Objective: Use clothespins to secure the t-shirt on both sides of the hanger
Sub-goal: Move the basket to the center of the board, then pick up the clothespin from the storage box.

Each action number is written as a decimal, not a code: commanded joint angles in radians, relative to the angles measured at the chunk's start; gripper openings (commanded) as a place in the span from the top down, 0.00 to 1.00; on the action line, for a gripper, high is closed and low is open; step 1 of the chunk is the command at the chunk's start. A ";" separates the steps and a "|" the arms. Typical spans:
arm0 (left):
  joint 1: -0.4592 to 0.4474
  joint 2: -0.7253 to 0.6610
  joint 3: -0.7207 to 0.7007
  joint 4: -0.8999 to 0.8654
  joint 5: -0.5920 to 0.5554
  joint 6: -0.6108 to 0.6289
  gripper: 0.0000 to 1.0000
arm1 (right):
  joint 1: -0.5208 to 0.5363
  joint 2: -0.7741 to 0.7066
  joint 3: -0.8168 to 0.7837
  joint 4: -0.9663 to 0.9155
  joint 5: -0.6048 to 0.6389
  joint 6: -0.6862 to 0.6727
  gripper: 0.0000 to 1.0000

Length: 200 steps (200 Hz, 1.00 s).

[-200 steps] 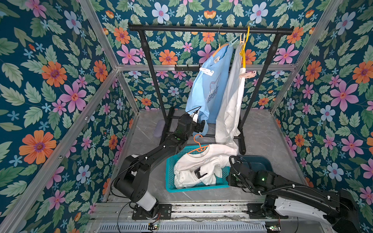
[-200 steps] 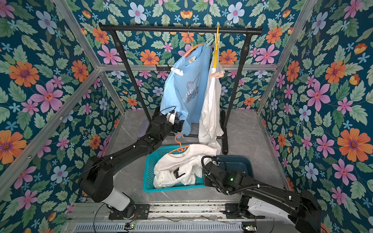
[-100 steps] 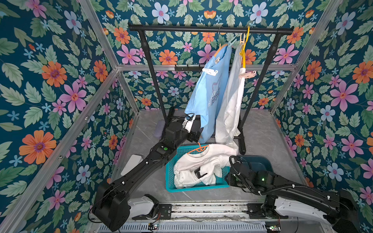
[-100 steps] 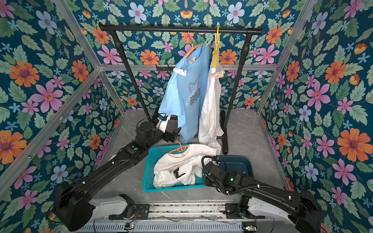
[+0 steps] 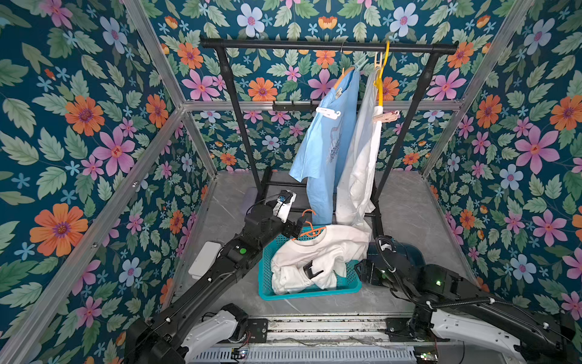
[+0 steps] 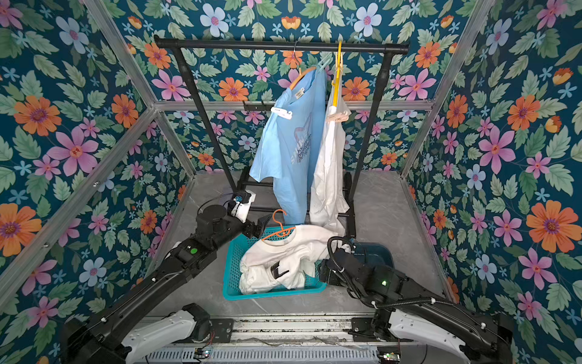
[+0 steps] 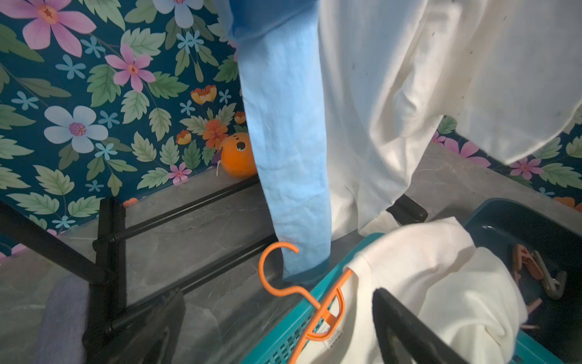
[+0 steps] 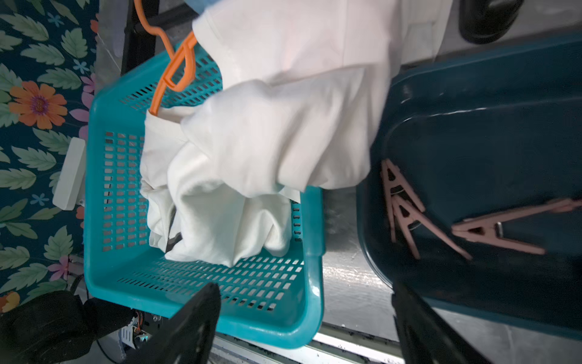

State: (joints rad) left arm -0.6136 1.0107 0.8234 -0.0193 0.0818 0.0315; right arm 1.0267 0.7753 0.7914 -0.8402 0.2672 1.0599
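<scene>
Left gripper [image 7: 278, 299]: jaws wide apart, empty, just beside orange hanger [image 8: 172, 73] hook at basket [image 8: 104, 195] edge. Right gripper [image 8: 304, 288]: jaws wide apart, empty, low between basket and dark bin [image 8: 472, 94]. White t-shirt [image 5: 318, 252] crumpled in basket, on hanger. Pink clothespins [image 8: 406, 214] lie in bin.
</scene>
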 commanded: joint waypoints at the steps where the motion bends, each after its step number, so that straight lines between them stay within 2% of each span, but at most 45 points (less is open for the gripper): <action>1: 0.000 -0.002 -0.006 -0.023 -0.027 -0.014 0.10 | -0.044 -0.021 0.042 -0.231 0.134 0.076 0.21; 21: 0.001 0.016 -0.011 -0.034 -0.029 -0.027 0.12 | -0.224 0.007 0.059 -0.309 0.054 0.081 0.28; 43: 0.002 0.038 -0.015 -0.029 -0.035 -0.044 0.12 | -0.452 0.065 0.041 -0.306 -0.079 0.027 0.28; 94: 0.002 0.054 -0.047 -0.012 -0.060 -0.065 0.12 | -0.759 0.180 -0.060 -0.210 -0.128 -0.007 0.28; 105: 0.002 0.056 -0.049 -0.015 -0.080 -0.063 0.12 | -0.797 0.193 -0.091 -0.160 -0.128 -0.011 0.28; 130: 0.005 0.066 -0.057 -0.014 -0.093 -0.065 0.13 | -0.873 0.258 -0.127 -0.053 -0.160 -0.005 0.37; 148: 0.006 0.068 -0.065 -0.006 -0.097 -0.072 0.13 | -0.881 0.316 -0.126 -0.002 -0.147 -0.005 0.39; 160: 0.006 0.066 -0.075 0.007 -0.100 -0.075 0.13 | -0.881 0.346 -0.128 0.038 -0.145 -0.006 0.50; 182: 0.006 0.060 -0.089 0.018 -0.113 -0.075 0.14 | -0.883 0.396 -0.134 0.092 -0.148 0.004 0.61; 200: 0.006 0.052 -0.094 0.019 -0.113 -0.074 0.14 | -0.883 0.420 -0.142 0.119 -0.134 0.010 0.63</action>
State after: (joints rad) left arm -0.6090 1.0721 0.7338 -0.0303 -0.0154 -0.0387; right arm 0.1444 1.1709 0.6567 -0.7841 0.1139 1.0466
